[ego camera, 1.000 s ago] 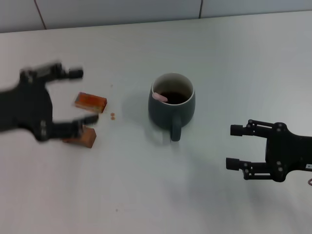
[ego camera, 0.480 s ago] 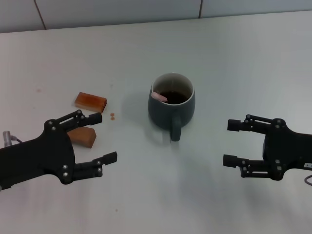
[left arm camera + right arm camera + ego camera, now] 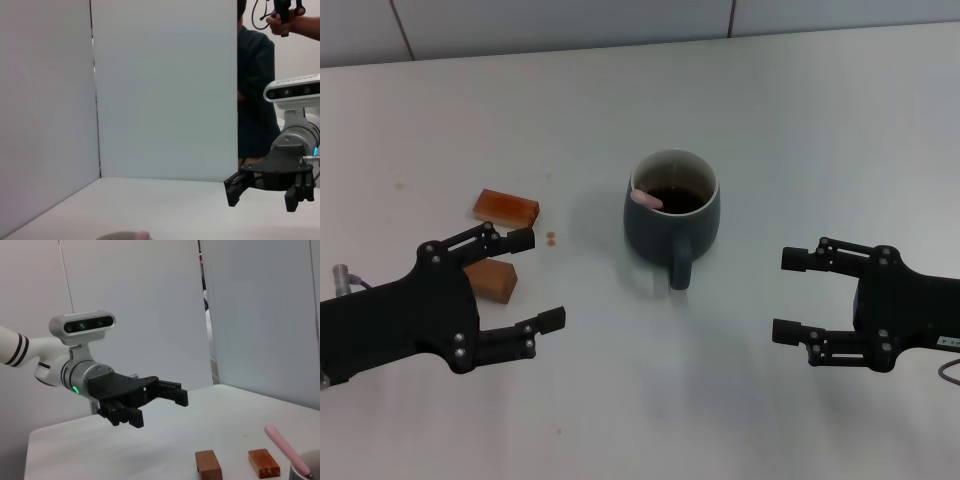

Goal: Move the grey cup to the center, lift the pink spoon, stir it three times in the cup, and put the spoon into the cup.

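The cup (image 3: pixel 672 217) sits in the middle of the counter (image 3: pixel 800 120) with the spoon (image 3: pixel 647 199) already leaning inside it, pink end up on the left rim, so the job looks about done. The left claw (image 3: pixel 534 281) hangs wide open and empty, near and left of the cup, over two brown blocks (image 3: pixel 506 209), and the right claw (image 3: pixel 789 294) hangs open and empty, near and right. I think both arms only need to stay clear of the cup.
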